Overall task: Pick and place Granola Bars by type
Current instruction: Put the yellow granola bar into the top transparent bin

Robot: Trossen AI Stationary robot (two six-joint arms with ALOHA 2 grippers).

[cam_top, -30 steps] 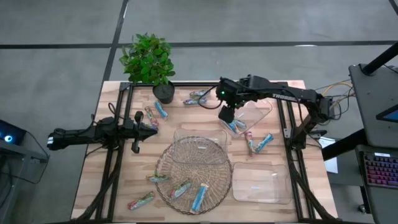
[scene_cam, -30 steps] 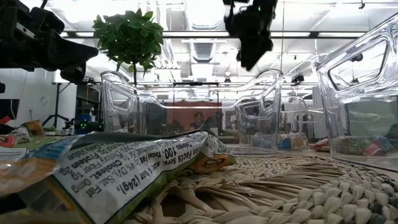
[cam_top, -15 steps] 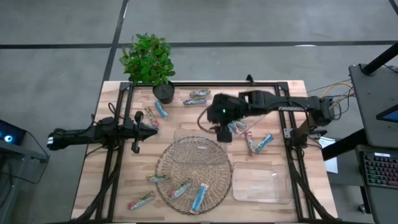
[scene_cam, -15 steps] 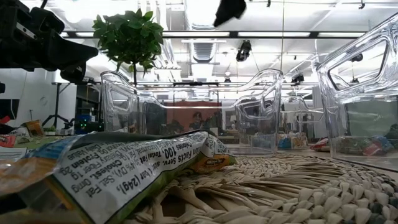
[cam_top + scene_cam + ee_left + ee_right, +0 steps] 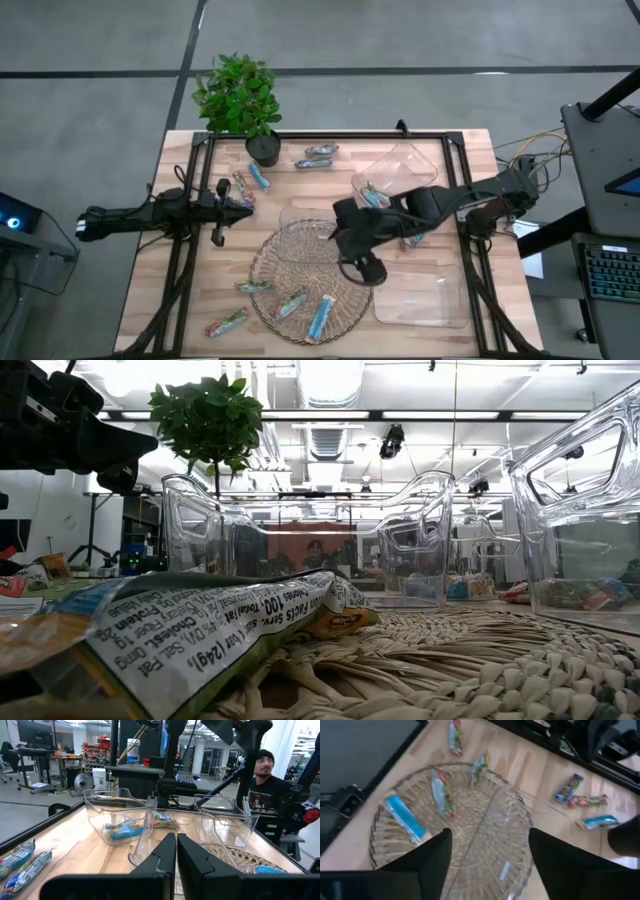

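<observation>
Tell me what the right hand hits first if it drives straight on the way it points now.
Probably the round wicker mat. The right hand, open, looks down on its weave, with a blue bar and a green bar off to one side. Depth is unclear.

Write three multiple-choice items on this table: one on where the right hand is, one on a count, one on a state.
1. Where is the right hand?
A) above the wicker mat
B) beside the potted plant
C) off the table

2. How many clear trays are on the table?
A) one
B) three
C) five

3. The right hand's fingers are:
A) shut on a granola bar
B) shut, empty
C) open, empty

Answers:
1 A: the high view shows it over the mat's right edge.
2 B: three trays show from above.
3 C: the right wrist view shows the fingers spread, only mat between them.
</observation>
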